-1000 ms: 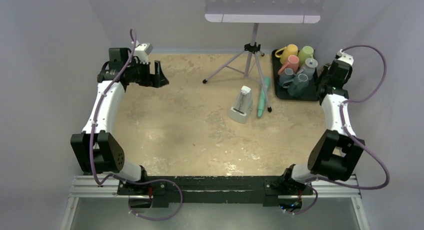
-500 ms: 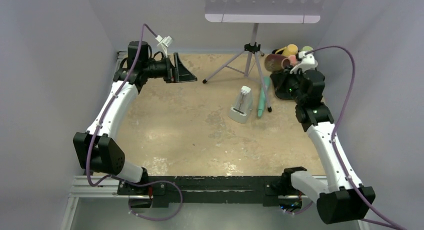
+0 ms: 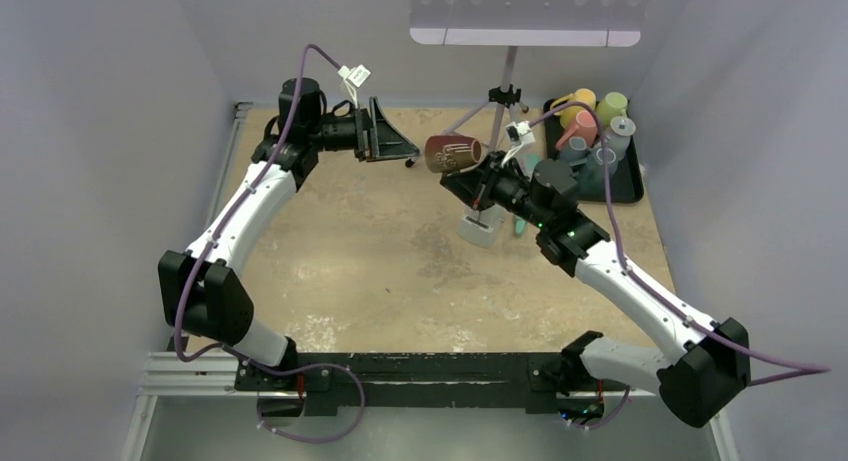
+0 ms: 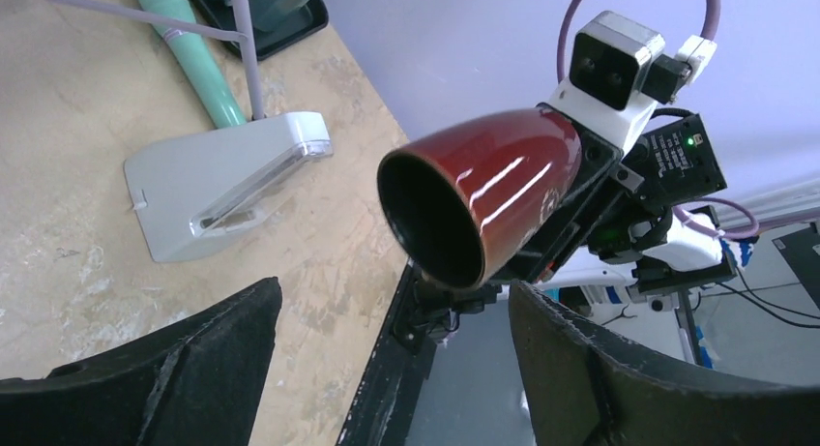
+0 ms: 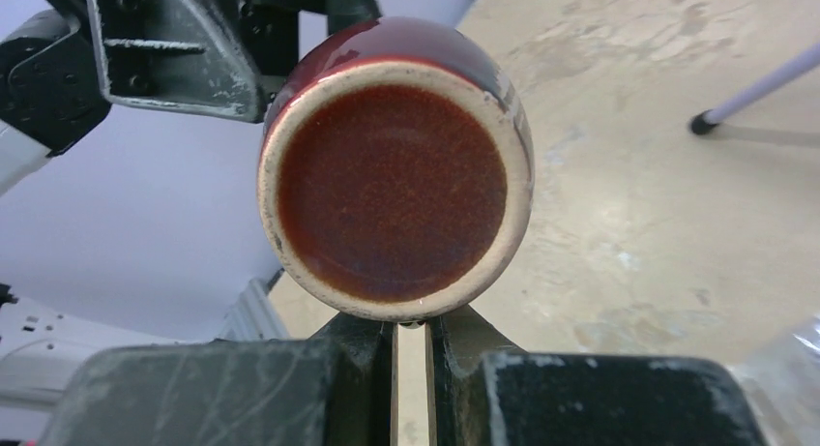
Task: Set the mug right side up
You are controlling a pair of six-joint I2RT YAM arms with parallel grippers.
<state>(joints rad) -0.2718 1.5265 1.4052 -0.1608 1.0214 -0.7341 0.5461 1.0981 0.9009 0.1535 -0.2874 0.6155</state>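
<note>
Above the far middle of the surface (image 3: pixel 380 271), the right pincer (image 3: pixel 478 177) is clamped on a glossy dark-red mug (image 3: pixel 452 153). The mug hangs on its side in mid-air, its mouth facing the left pincer (image 3: pixel 392 141), whose jaws stand wide apart just short of the rim and touch nothing. What the right fingers pinch is hidden beneath the mug's base, though the handle seems likely. A handover looks to be the step in hand. The left jaws would do best to straddle the body squarely behind the rim and close firmly on the slick glaze before the right lets go, then roll the mouth upward and set the mug down clear of the tripod (image 3: pixel 505 93).
</note>
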